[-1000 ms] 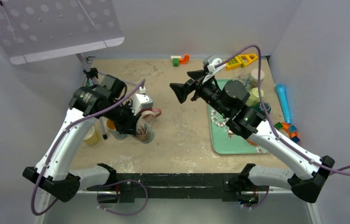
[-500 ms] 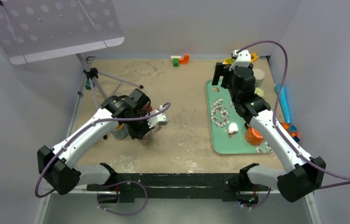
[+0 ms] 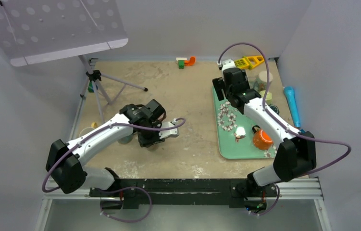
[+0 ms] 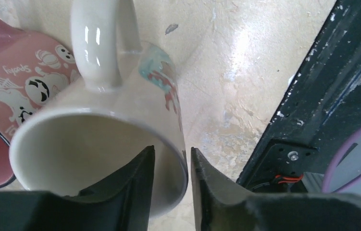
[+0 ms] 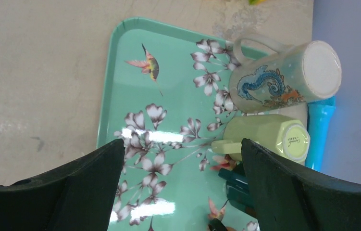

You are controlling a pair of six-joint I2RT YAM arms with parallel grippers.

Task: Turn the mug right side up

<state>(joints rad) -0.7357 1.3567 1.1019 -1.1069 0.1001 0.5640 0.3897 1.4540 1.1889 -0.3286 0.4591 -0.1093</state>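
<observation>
Mug (image 4: 120, 103) sat on counter (image 4: 245, 57) left of centre, beside pink mug (image 4: 19, 82), mouth opening toward left claw (image 4: 171, 151). Claw straddled rim wall, one finger inside; pinching or clear, could not tell. Right claw (image 5: 182, 144) spread wide, well apart.

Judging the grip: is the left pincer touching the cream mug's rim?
Cannot tell. Left wrist view: left pincer straddles the rim of the cream mug; any gap too thin to judge.

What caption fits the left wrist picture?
Left gripper straddles the rim of the cream mug, beside a pink ghost mug.
</observation>
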